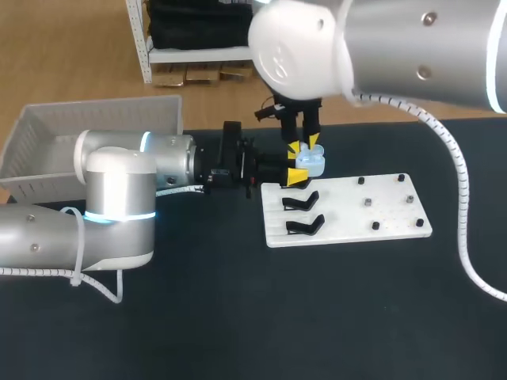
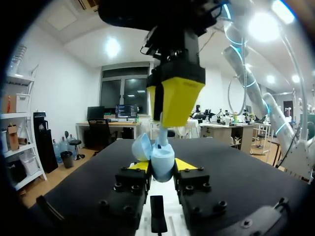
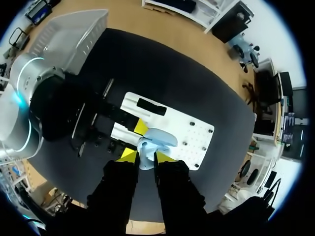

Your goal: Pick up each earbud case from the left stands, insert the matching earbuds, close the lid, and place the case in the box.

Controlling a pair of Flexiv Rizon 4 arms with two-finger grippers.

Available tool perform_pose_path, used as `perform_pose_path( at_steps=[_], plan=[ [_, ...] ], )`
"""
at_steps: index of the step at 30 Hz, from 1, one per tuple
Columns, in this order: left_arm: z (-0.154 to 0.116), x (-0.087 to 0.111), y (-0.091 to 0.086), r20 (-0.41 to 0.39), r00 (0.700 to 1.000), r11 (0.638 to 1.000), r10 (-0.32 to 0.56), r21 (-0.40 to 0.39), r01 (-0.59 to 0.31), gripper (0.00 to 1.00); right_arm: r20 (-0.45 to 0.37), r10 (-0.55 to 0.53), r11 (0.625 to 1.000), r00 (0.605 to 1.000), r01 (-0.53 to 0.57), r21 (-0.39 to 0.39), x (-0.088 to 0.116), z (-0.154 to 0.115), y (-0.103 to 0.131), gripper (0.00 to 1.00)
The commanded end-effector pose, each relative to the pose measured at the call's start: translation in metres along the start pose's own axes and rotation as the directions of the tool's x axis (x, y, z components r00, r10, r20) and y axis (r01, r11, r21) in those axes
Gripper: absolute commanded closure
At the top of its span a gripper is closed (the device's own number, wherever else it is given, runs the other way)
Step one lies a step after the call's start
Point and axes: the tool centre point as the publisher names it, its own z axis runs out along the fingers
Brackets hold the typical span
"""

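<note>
left arm (image 1: 47, 241): silver-white, cyan ring
right arm (image 1: 412, 47): same deal, coiled white cable (image 1: 460, 237)
left gripper (image 2: 162, 166): black, yellow tips

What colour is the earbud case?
Pale blue; the earbud case shows best in the left wrist view.

No legible text, label or number anywhere.

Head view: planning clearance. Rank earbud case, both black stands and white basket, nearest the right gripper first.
1. earbud case, just under the right gripper.
2. rear black stand, on the white board.
3. front black stand, next, nearer the robot.
4. white basket, far left.
</note>
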Motion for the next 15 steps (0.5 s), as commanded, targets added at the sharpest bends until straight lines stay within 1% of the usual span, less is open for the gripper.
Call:
perform_pose_path(
  at_steps=[1,15],
  plan=[
    [0.0001,0.0011,-0.0004,0.004,1.000,1.000,0.003,-0.003,-0.003,1.00,0.041,-0.003,1.000,0.999,0.003,0.010,0.0087,0.0047,0.0008,1.00],
    [0.0001,0.0011,-0.0004,0.004,1.000,1.000,0.003,-0.003,-0.003,1.00,0.062,-0.041,0.999,0.997,0.040,0.015,0.0094,0.0042,-0.0010,1.00]
  ],
)
